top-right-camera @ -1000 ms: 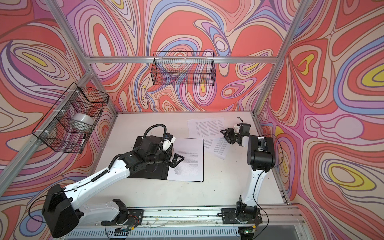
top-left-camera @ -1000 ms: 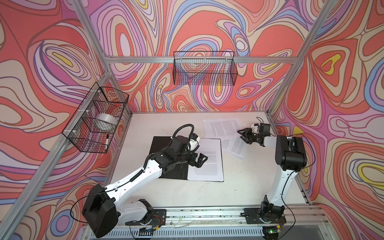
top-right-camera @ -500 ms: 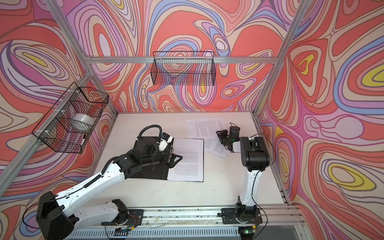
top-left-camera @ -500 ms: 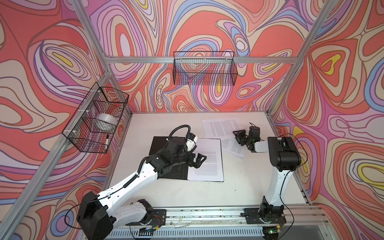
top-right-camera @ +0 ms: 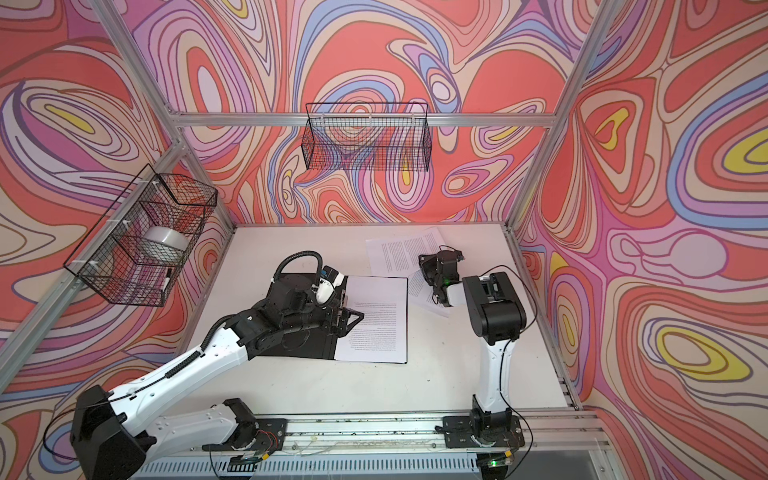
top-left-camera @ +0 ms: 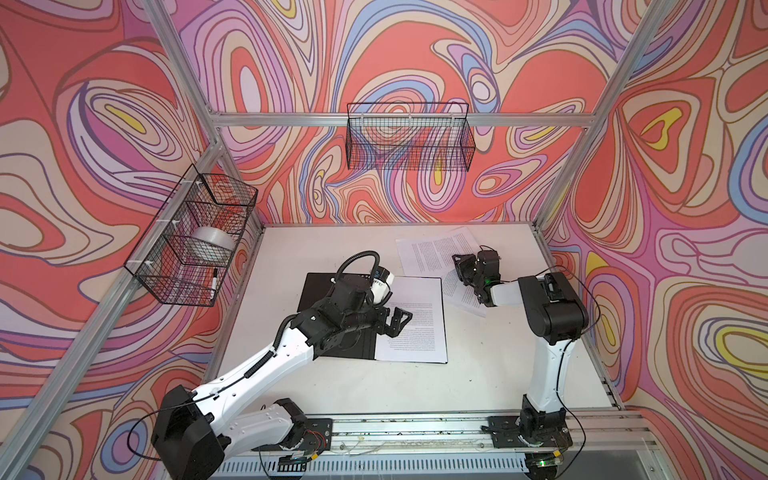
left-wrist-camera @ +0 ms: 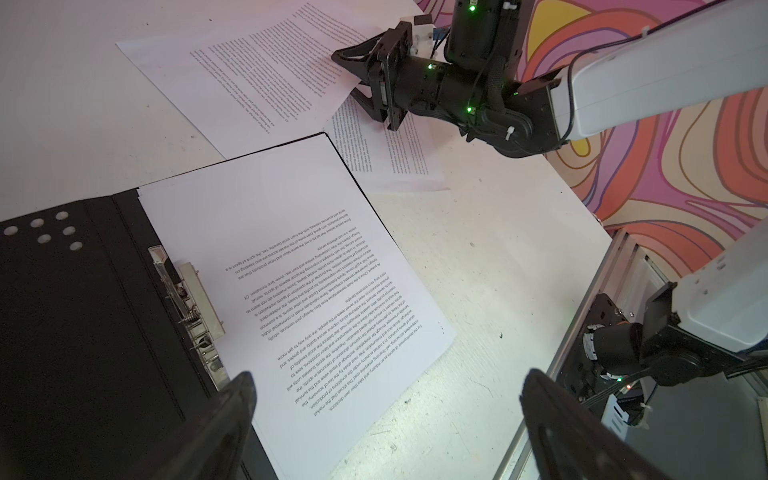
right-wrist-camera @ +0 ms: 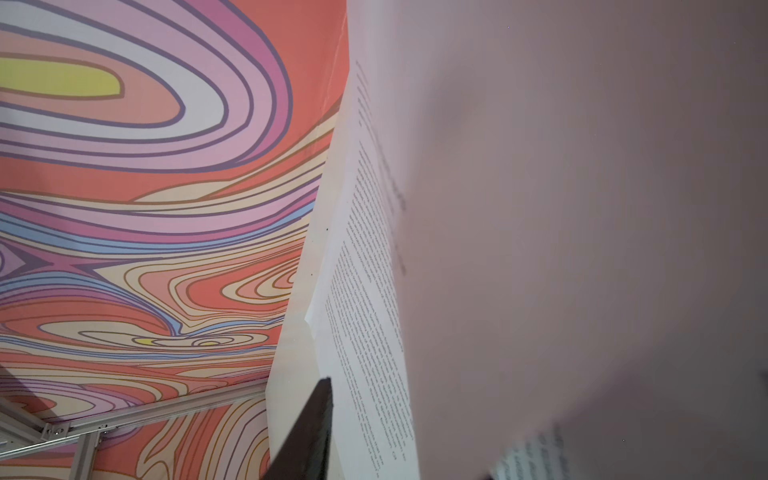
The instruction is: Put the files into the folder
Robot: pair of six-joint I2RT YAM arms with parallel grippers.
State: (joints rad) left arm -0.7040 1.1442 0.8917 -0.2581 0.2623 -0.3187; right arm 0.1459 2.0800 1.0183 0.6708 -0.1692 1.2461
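The folder (top-left-camera: pixel 318 291) lies open and flat on the desk (top-left-camera: pixel 415 386) in front of me, black inside facing up, with its metal clip (left-wrist-camera: pixel 195 299) along the spine (six small dots mark one corner). One printed white sheet (top-left-camera: pixel 419 320) rests on its right half. Two loose files (top-left-camera: pixel 428 251) overlap just beyond that half's far corner, and the lower one is partly covered.

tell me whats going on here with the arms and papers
Two robot arms are filing papers. The folder lies open on the table with a printed sheet on its right half, and the open left gripper hovers over it. At the back, the right gripper straddles the raised edge of one of the loose sheets; a firm grip isn't clear.
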